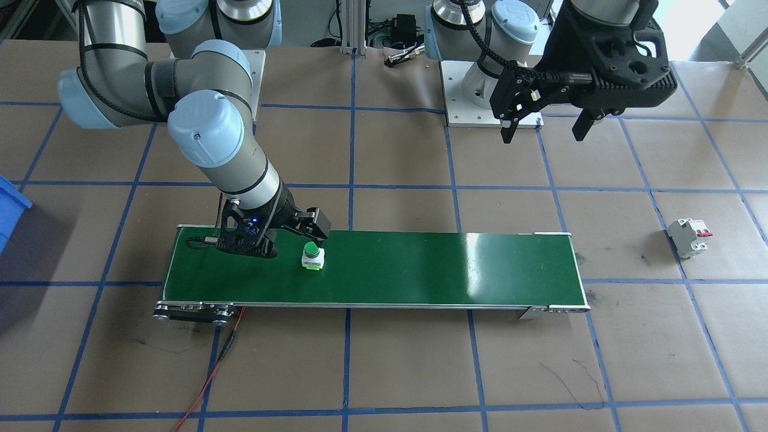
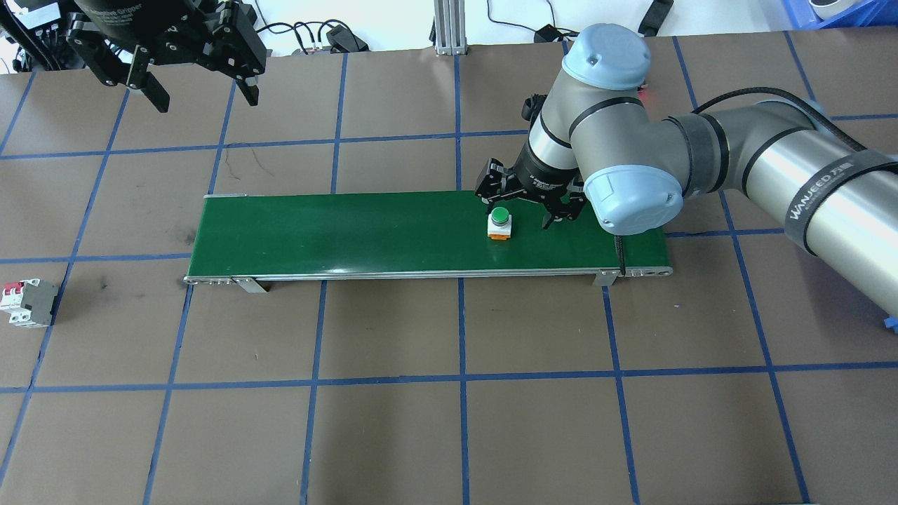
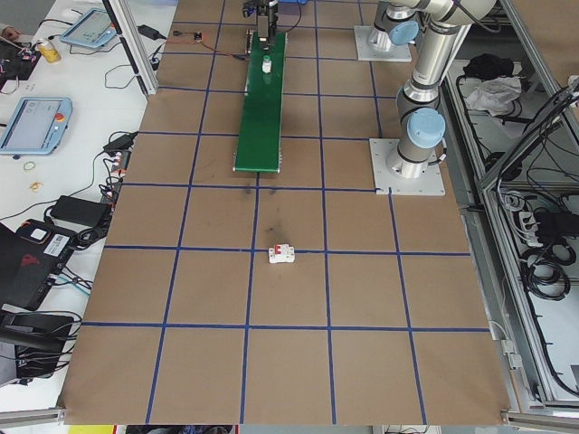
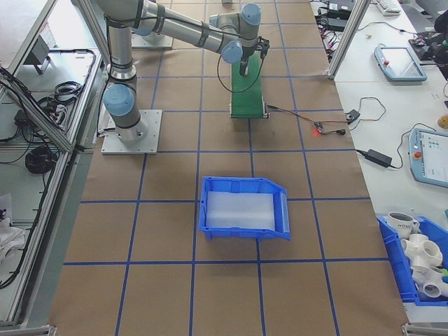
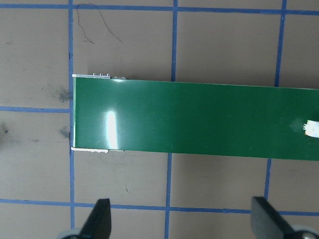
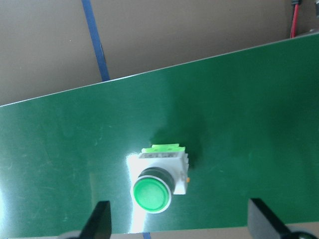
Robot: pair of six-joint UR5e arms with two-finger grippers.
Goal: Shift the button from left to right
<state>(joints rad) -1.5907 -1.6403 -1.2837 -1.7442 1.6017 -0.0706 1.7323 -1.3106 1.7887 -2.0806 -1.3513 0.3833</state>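
Overhead exterior: blue-taped brown table (image 2: 393,435) bears green conveyor (image 2: 351,231).

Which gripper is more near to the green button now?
Right. The right gripper hangs open just over the button on the belt; the left gripper is open far off, to the side of the belt near its other end.

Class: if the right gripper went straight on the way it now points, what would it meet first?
Probably the button: the open right gripper points down with it near one finger. If offset, it meets the green belt instead.
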